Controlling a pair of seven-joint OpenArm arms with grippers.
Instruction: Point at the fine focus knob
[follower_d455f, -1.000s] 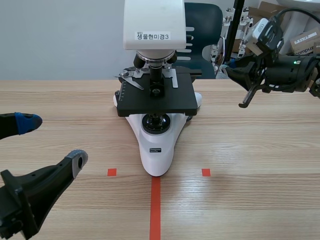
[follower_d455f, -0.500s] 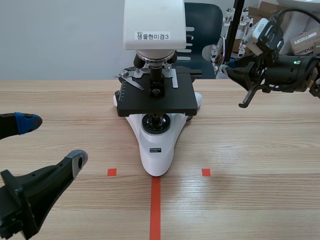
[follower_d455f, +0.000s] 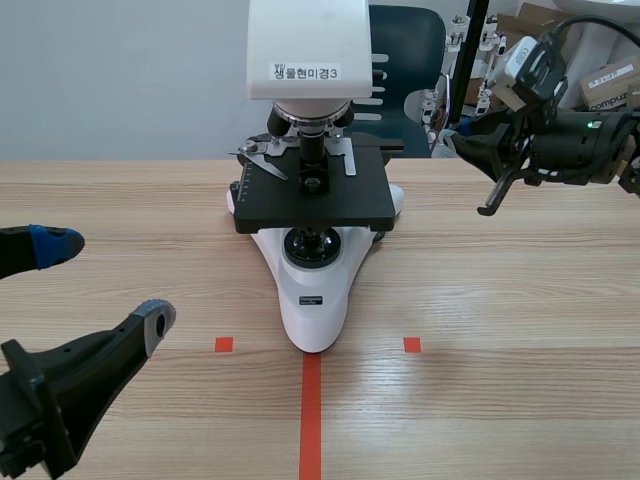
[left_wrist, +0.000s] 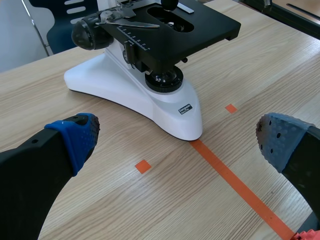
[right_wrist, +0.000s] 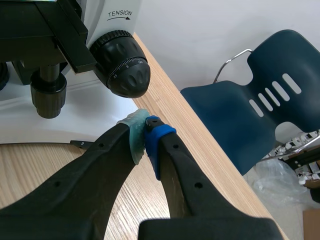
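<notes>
The right arm hangs raised beside the microscope (follower_d455f: 318, 290), level with its stage, with the right gripper (right_wrist: 145, 131) closed, pad against pad on nothing. The left gripper (follower_d455f: 105, 283) is raised too, nearer than the microscope's base, with its fingers spread wide. Only the right wrist view shows the fine focus knob (right_wrist: 133, 78), the small ribbed black cap at the centre of the larger graduated knob on the microscope's side facing that arm; the closed fingertips lie just beside and below it, aimed toward it, not touching.
</notes>
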